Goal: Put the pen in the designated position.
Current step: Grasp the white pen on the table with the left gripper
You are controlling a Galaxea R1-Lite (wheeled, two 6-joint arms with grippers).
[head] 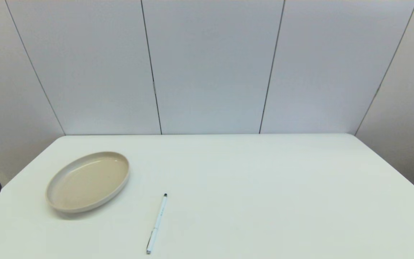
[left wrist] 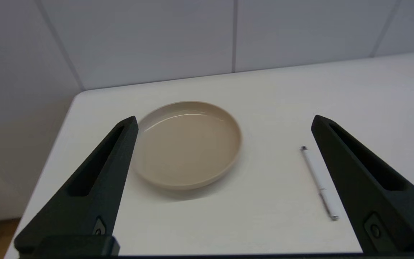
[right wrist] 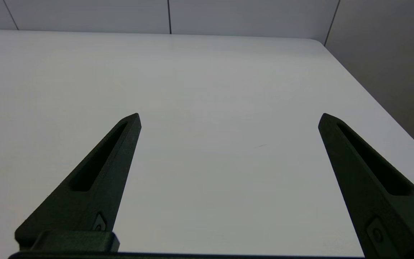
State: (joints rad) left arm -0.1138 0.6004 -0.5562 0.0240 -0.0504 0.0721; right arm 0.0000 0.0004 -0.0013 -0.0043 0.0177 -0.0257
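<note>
Dish: a beige oval dish (head: 88, 181) lies on the table (head: 264, 187), left of the pen, apart from it.
Pen: the slim white pen (head: 156, 223) lies flat near the front edge, dark tip pointing away.
Left gripper (left wrist: 225, 122): fingers wide apart, holding nothing.
Right gripper (right wrist: 228, 118): fingers wide apart over bare tabletop.

1. The left gripper (left wrist: 225, 120) hangs above the near edge of the plain white table (left wrist: 282, 90), its two long black fingers (left wrist: 95, 183) spread wide.
2. A shallow beige oval dish (left wrist: 187, 144) sits flat between them.
3. A slim white pen (left wrist: 318, 181) with a dark tip lies well apart from the dish, just beside the other finger.
</note>
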